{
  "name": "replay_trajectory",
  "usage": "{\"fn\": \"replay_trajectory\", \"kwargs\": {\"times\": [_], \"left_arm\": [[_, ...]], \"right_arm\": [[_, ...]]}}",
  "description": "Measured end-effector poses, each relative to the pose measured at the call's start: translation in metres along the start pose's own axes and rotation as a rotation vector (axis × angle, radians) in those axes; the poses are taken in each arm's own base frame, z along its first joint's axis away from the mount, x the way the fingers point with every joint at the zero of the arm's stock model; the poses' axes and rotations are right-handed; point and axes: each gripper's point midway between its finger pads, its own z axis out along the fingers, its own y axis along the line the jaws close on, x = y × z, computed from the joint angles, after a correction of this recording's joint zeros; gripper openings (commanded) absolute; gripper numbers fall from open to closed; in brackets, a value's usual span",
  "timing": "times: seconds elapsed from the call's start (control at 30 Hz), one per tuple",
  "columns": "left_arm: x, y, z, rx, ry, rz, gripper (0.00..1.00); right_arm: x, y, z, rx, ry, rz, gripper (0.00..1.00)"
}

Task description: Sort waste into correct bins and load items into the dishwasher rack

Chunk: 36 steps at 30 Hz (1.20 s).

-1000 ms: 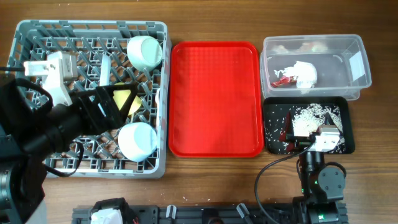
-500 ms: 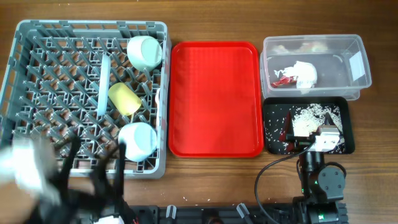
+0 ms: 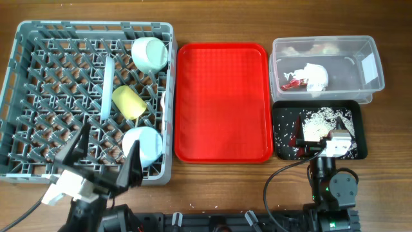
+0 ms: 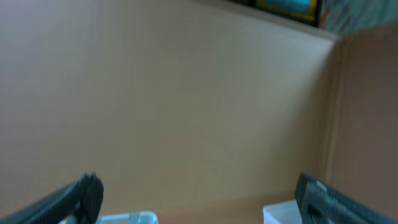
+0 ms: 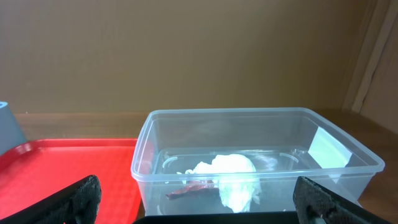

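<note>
The grey dishwasher rack (image 3: 38, 96) holds two mint bowls (image 3: 149, 55) (image 3: 143, 145), a yellow cup (image 3: 129, 102) and a pale blue plate (image 3: 107, 87) standing on edge. The clear tub (image 3: 370, 80) contains a white napkin (image 3: 315, 76) and a red wrapper (image 3: 293, 82), both also visible in the tub (image 5: 249, 134) ahead of my right wrist. Rice scraps (image 3: 318, 121) lie in the black tray (image 3: 361, 132). My left gripper (image 3: 103, 160) hangs open and empty over the rack's near edge. My right gripper (image 5: 199, 208) is open and empty above the black tray, facing the tub.
A flat red tray (image 3: 222, 103) lies between the rack and the bins. The left wrist view shows mostly a blurred beige wall (image 4: 186, 93) beyond its fingers (image 4: 84, 194). The arm bases stand along the table's near edge.
My left arm has pulled back from over the rack's middle to the near edge of the table, gripper still open. The right arm has not moved.
</note>
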Motion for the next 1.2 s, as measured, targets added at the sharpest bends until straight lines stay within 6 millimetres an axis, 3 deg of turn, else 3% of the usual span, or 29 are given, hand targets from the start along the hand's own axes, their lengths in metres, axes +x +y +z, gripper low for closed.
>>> {"fn": "replay_trajectory", "kwargs": {"times": [0.13,0.23,0.4,0.57,0.83,0.97,1.2], "left_arm": [[0.051,0.037,0.011,-0.080,-0.039,-0.168,1.00],[0.076,0.057,0.011,-0.171,-0.031,-0.286,1.00],[0.113,0.084,0.006,-0.314,-0.008,-0.361,1.00],[0.150,0.096,0.000,-0.377,0.045,-0.414,1.00],[0.186,0.101,-0.008,-0.428,0.148,-0.450,1.00],[0.218,0.112,-0.023,-0.526,0.267,-0.423,1.00],[0.217,0.117,-0.025,-0.521,0.310,-0.222,1.00]], "right_arm": [[0.000,0.000,0.000,0.000,-0.001,0.000,1.00],[0.000,0.000,0.000,0.000,-0.001,0.000,1.00],[0.000,0.000,0.000,0.000,-0.001,0.000,1.00],[0.000,0.000,0.000,0.000,-0.001,0.000,1.00],[0.000,0.000,0.000,0.000,-0.001,0.000,1.00],[0.000,0.000,0.000,0.000,0.000,0.000,1.00],[0.000,0.000,0.000,0.000,0.000,0.000,1.00]]}}
